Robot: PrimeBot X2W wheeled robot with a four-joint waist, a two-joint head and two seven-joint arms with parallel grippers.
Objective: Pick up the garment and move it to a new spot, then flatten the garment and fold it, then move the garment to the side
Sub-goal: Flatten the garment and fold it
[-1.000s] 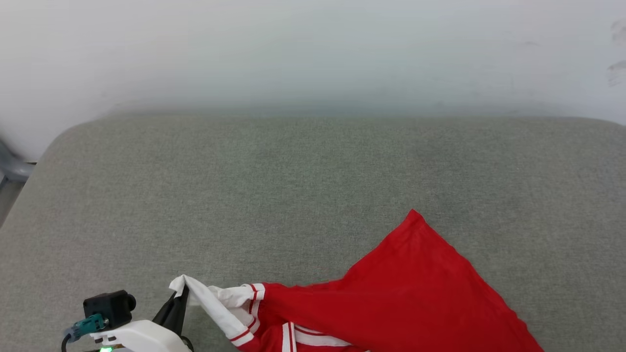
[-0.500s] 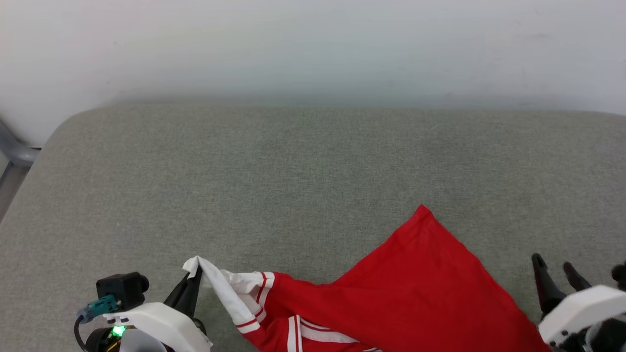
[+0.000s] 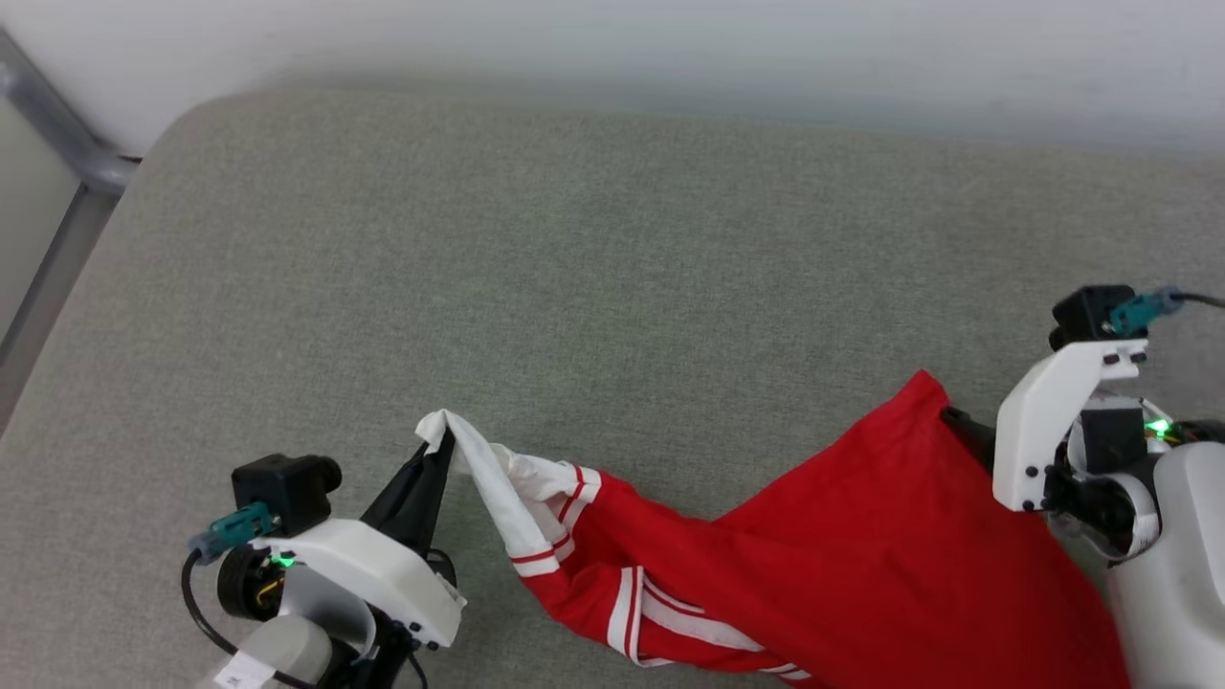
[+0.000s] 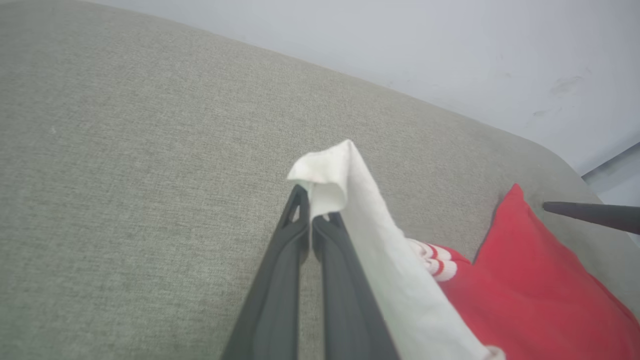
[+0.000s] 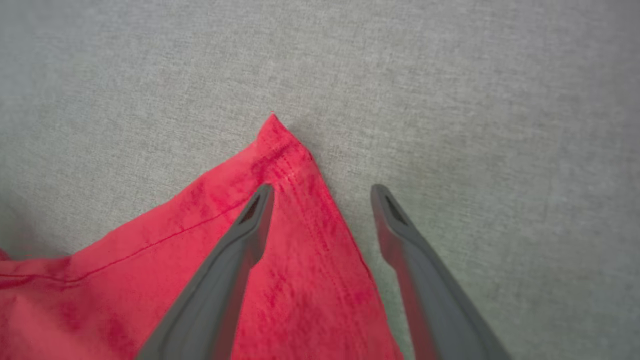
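Since half a second ago, the right pincer (image 5: 322, 190) has travelled from well to the right of the garment (image 3: 861, 536) to the pointed red corner (image 5: 280, 150) at its far end, and its jaws have parted; the head camera has also swung, so the whole scene sits differently in that view.

Left pincer (image 3: 438, 457): jaws closed tight on the edge of the white sleeve (image 3: 488, 478), whose cloth curls over the fingertips and slopes away from them to the red body. A green lamp (image 3: 280, 562) glows on this wrist.

Right pincer: jaws wide apart, gripping nothing. In the right wrist view one finger (image 5: 245, 235) lies over the red cloth just behind the corner and the other finger (image 5: 400, 235) over bare upholstery, so the hem edge runs between them. Whether either finger touches the cloth cannot be told.

Garment: rumpled on the near part of the grey upholstered surface (image 3: 593, 249), stretched between the two pincers, with the sleeve at the robot's left and the red corner at its right. Red-and-white striped trim (image 3: 660, 612) shows where the sleeve meets the body, and part of the cloth runs past the lower edge of the head view.

Background: a pale wall (image 3: 670, 38) stands behind the surface, and a grey metal bar (image 3: 67, 144) passes its far left corner.
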